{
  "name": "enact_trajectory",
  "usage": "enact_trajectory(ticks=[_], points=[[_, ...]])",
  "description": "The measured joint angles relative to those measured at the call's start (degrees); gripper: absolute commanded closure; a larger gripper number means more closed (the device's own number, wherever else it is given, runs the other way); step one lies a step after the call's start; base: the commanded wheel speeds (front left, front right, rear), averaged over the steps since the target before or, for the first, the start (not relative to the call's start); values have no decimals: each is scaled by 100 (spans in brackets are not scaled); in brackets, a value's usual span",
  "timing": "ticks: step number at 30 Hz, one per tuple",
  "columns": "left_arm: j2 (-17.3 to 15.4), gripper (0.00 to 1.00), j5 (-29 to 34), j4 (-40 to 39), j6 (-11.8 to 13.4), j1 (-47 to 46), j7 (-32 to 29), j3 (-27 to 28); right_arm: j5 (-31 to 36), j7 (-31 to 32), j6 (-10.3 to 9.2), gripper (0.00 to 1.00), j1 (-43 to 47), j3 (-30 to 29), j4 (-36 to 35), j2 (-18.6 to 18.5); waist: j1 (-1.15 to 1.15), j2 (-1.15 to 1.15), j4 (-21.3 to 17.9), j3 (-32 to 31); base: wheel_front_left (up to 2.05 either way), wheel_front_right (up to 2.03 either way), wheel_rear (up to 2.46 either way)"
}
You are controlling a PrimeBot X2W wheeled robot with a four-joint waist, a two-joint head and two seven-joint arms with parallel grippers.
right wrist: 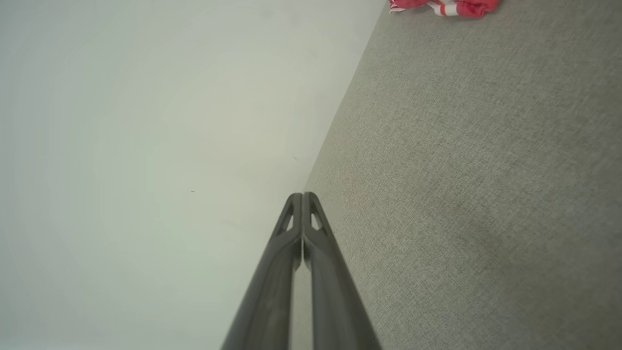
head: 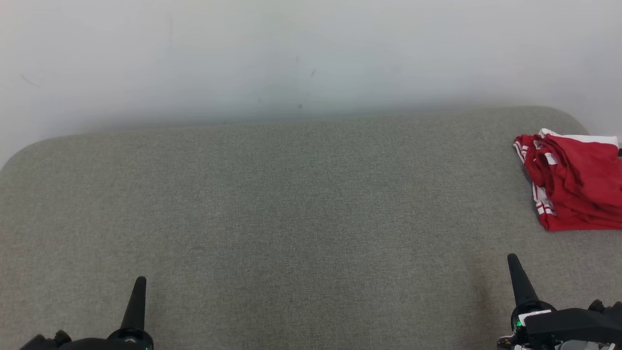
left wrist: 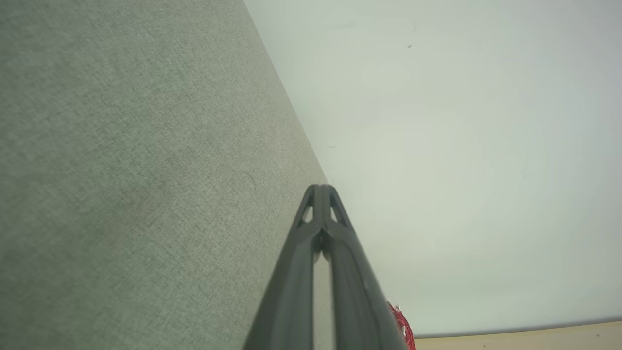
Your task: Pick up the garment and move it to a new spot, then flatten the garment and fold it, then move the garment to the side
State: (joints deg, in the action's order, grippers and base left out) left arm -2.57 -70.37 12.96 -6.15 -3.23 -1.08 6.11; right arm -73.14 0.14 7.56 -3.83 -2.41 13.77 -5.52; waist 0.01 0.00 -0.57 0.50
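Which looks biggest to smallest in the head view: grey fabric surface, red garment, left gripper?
1. grey fabric surface
2. red garment, cut off at the edge
3. left gripper, though nearer the camera

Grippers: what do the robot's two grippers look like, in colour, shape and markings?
The left gripper and right gripper are black and taper to a narrow point. Close up, the fingers are dark grey with triangular cut-outs near the tips. Each base is black with a small green light; the right one also bears a white patch.
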Motion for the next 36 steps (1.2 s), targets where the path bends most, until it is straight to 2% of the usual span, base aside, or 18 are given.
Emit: enact_trajectory(ticks=[36], points=[[-11, 100, -1678, 105, -93, -232, -434, 30, -1570, 438, -1, 100, -198, -234, 31, 137, 0, 0, 42, -33, 0, 0, 0]])
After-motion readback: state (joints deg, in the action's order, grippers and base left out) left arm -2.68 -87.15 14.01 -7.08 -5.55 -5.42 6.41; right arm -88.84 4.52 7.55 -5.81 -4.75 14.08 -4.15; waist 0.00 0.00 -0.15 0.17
